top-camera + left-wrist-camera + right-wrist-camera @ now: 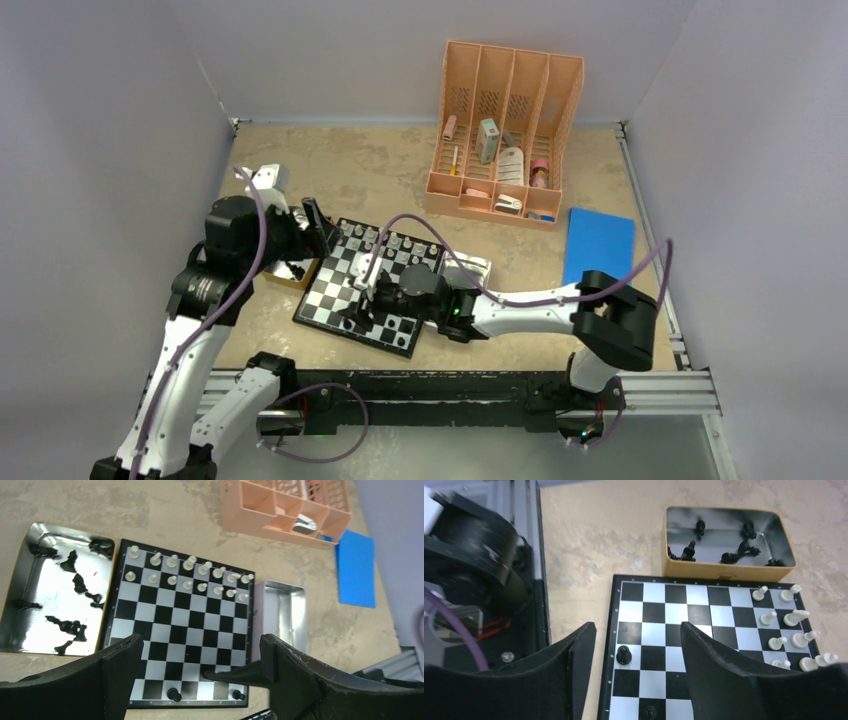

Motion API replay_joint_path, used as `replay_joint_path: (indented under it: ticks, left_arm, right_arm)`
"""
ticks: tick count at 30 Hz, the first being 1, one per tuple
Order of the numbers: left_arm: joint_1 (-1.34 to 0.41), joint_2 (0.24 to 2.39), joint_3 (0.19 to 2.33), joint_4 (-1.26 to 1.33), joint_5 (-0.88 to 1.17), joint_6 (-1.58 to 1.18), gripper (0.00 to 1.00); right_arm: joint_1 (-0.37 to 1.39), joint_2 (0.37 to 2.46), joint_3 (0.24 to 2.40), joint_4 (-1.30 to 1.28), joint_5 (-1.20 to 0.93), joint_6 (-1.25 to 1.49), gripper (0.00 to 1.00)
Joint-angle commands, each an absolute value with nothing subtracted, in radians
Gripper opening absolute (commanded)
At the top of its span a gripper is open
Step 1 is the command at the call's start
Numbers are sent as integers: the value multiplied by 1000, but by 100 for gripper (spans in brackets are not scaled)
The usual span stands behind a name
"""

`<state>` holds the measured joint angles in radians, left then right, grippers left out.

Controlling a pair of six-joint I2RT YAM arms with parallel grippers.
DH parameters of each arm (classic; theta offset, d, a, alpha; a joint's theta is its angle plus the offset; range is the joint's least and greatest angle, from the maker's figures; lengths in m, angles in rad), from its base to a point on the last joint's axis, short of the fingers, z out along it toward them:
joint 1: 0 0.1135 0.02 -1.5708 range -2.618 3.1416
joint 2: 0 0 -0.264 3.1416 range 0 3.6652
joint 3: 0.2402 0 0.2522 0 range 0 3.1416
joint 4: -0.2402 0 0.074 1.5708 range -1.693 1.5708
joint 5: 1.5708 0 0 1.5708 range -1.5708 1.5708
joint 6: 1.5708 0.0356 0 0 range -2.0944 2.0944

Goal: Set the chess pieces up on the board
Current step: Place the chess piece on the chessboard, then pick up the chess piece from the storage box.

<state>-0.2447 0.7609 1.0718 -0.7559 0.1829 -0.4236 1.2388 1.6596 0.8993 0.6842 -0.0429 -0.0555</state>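
Note:
The board [335, 290] lies mid-table with silvery-white chess pieces [190, 572] filling its two far rows. Two black pieces [174, 694] stand on the near row. More black pieces [75, 582] lie in the metal tray [45, 600] left of the board. My left gripper [200, 645] hovers open and empty above the board's left part [322, 228]. My right gripper [636, 630] is open over the near edge of the board [674, 615]. A black piece [624, 655] stands free on the square below it, and a second one [650, 711] is close by.
A silver tray [280, 610] lies against the board's right side. A peach desk organiser [505, 130] with small items stands at the back, and a blue sheet [598, 243] lies to the right.

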Motion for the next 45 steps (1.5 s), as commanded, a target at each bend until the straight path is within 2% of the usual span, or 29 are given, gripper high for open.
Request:
replay_joint_path:
  ticks: [1, 7, 13, 14, 17, 20, 23, 31, 39, 45]
  left_arm:
    - [-244, 852, 1055, -703, 77, -382, 87]
    - [-226, 1005, 1050, -656, 8, -350, 84]
    - [-31, 1144, 1075, -605, 116, -286, 72]
    - [-24, 1160, 1066, -586, 86, -277, 71]
    - [-22, 1211, 1064, -551, 7, -261, 70]
    - [-20, 1276, 1073, -503, 17, -199, 69]
    - [-20, 1334, 1084, -462, 58, -131, 61]
    - [-15, 1475, 1121, -406, -41, -33, 47]
    - [-16, 1625, 1199, -451, -36, -31, 45]
    - [-16, 1662, 1209, -448, -46, -7, 38]
  right_arm:
    - [1244, 1531, 893, 669, -26, 30, 68]
    - [1244, 1355, 838, 593, 37, 98, 77]
    - [1244, 1149, 752, 573, 118, 141, 86]
    - [1243, 1122, 733, 579, 125, 152, 87]
    - [1244, 1057, 678, 591, 144, 180, 87]
    - [1244, 1001, 646, 571, 172, 180, 87]
    - [1244, 961, 613, 580, 216, 173, 87]
    - [1244, 909, 567, 627, 257, 202, 88]
    - [1244, 891, 569, 607, 248, 202, 88]
    - [1244, 878, 579, 588, 253, 214, 88]
